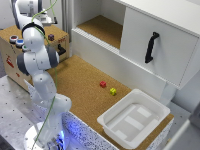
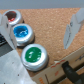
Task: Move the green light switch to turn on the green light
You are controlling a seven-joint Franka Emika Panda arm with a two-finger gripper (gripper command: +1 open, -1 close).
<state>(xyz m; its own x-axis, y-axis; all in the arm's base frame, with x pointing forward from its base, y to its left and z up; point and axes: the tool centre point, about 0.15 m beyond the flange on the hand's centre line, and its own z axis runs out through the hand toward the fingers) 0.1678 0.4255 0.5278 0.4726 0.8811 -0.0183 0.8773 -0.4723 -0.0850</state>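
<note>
Green light switch (image 2: 34, 55) sits on top of the wooden box (image 1: 10, 55) at the far left of the exterior view, the nearest of three round buttons in a row; in the wrist view a blue button (image 2: 22, 34) lies just beside it and a red-centred one (image 2: 12, 19) beyond that. In the exterior view the arm (image 1: 37, 57) hides only part of that row. The pincer (image 2: 37, 35) hangs above the box top, its fingers (image 2: 74, 27) spread apart with nothing between them, the green button below and between them.

To do this step well, I judge the arm should centre one fingertip over the green cap alone, keep clear of the blue neighbour, and press straight down gently. A sideways drift could trip the wrong light.

On the cork desk (image 1: 80, 85), well apart from the box, lie a red block (image 1: 103, 84) and a yellow block (image 1: 113, 91).
</note>
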